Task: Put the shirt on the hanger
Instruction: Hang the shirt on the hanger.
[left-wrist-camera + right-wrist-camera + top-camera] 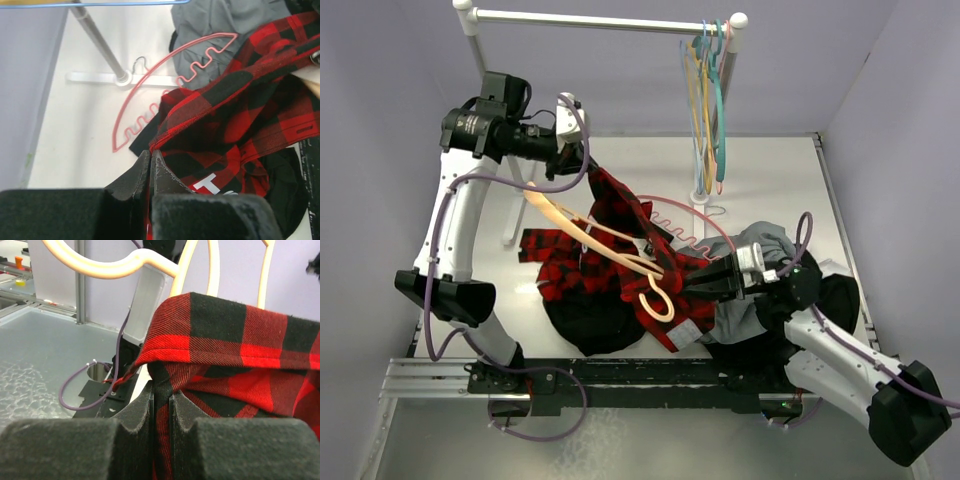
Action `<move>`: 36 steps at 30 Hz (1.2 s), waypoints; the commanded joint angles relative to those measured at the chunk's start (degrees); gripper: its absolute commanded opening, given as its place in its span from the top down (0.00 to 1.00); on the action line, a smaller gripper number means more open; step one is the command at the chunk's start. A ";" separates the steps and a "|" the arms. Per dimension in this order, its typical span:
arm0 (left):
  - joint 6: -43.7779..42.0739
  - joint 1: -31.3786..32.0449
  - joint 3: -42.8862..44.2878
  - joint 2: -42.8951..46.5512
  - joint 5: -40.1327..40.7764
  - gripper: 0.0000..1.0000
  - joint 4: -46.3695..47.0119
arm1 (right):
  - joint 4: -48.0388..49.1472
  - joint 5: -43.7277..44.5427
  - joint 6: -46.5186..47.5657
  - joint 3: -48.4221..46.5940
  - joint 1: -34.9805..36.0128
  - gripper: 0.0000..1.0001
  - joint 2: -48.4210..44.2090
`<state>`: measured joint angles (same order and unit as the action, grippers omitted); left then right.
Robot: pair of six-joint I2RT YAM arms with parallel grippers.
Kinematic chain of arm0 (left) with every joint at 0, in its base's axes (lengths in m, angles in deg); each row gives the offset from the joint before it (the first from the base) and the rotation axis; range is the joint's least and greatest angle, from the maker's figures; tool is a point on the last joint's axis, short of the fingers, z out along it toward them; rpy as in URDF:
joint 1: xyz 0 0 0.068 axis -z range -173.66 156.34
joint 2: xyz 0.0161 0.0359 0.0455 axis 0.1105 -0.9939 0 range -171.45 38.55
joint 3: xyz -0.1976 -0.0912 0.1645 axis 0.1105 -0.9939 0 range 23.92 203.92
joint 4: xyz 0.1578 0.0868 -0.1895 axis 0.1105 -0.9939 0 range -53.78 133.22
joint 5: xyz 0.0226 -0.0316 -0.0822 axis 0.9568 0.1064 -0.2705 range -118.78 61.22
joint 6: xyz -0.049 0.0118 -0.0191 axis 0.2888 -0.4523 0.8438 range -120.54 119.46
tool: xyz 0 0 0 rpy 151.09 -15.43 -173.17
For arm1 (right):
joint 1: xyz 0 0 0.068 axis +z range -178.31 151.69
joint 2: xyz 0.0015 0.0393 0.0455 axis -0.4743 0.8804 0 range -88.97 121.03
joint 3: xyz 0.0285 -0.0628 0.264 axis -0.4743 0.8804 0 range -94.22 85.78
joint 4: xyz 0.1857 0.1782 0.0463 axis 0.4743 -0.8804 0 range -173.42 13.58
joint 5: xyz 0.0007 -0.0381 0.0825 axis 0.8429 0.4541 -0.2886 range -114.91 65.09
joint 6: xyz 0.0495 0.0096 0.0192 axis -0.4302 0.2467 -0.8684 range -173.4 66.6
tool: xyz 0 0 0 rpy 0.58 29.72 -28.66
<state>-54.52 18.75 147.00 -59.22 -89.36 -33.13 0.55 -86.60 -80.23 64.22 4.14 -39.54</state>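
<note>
**Operator:** What do you find on the shirt?

**Inspector:** Your shirt (605, 265) is red-and-black buffalo plaid. It sits crumpled at mid-table, not spread flat. One portion is drawn up toward the far left, and another edge is pulled taut to the right. In the left wrist view you can see white lettering (207, 182) on the red-and-black plaid, partly hidden by folds.

**Operator:** And the hanger?

**Inspector:** Your hanger (560, 212) is pale tan with a thin frame. It runs diagonally across the shirt. Its shoulder end is clear of the cloth at far left, and its curved hook (660, 300) lies over plaid at near right. You cannot tell whether either arm sits inside the shirt.
</note>
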 commanded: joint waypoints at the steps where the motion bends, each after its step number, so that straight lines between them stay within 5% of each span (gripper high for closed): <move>1: 7.14 -0.89 0.42 3.03 5.57 1.00 9.27 | -8.68 2.12 6.00 -3.14 -0.11 1.00 0.38; 13: 10.30 -7.42 5.96 3.50 11.12 1.00 9.17 | -24.52 18.83 13.00 -3.42 -0.10 1.00 -2.00; 24: 13.16 -10.02 3.14 3.91 23.18 1.00 14.97 | -27.79 16.47 9.67 -5.39 -0.12 1.00 0.13; 30: 11.89 -12.72 1.75 1.71 27.23 1.00 18.61 | -43.35 20.96 15.09 -9.27 -0.12 1.00 -3.82; 36: 11.00 -14.92 -1.41 -0.68 28.77 1.00 22.36 | -38.80 12.61 13.77 -7.82 -0.07 1.00 -5.76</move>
<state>-42.32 4.85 147.33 -58.20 -63.89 -16.83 -40.91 -69.40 -67.13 57.72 4.18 -43.02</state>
